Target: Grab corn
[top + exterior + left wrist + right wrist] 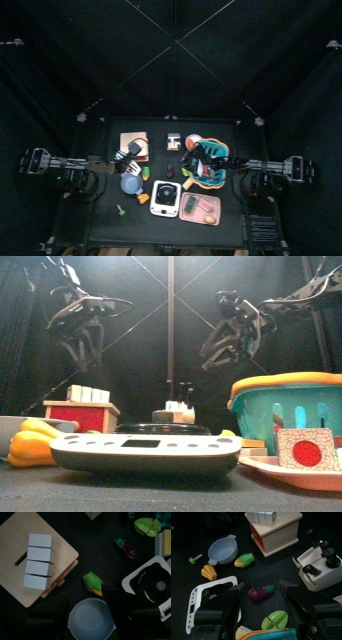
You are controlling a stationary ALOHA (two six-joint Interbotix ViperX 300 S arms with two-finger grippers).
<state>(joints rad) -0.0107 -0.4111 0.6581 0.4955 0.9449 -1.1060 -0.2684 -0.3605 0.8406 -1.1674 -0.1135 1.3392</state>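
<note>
The corn [93, 583] is a yellow cob with a green husk. It lies on the black table next to a grey bowl [92, 617]. It also shows in the right wrist view [244, 559], beside the same bowl [223, 548]. My left gripper [90, 607] is open and empty, high above the bowl and near the corn. My right gripper [263, 587] is open and empty, above a purple eggplant [258, 593] and some way from the corn. In the front view both grippers hang high over the table, the left [87, 331] and the right [234, 341].
A wooden box with white blocks [40, 562] is beside the corn. Also on the table are a white toy stove, a yellow squash [209, 572], a teal and orange basket [287, 406], a pink tray [301, 466] and a white knife block with black-handled knives [321, 564].
</note>
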